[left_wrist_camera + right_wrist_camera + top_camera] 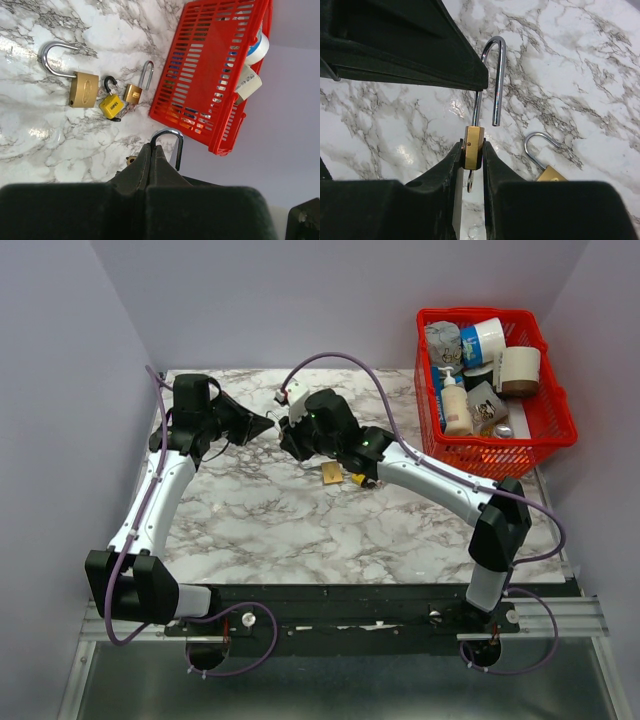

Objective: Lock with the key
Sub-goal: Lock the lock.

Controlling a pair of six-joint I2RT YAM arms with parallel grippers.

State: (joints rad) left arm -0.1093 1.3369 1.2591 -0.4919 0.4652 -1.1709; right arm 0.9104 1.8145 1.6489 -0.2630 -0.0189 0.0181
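small brass padlock (472,136) held upright above the desk (580,75), body clamped between the fingers of the right tool (471,150). long chrome shackle (497,75) sprung open, free leg hanging clear beside the body, fixed leg pinched at the tip of the left tool (152,150). under the body, a small metal loop, apparently the key (469,185), mostly hidden.

**Shiny Metal, Dull Black Plastic**

The small padlock (472,146) has a smooth gold-coloured metal body and a bright, mirror-like silver loop (496,75). The fingers (445,185) around it look like dull black plastic. The table (580,70) is glossy, marble-patterned. The basket (210,75) is red plastic.
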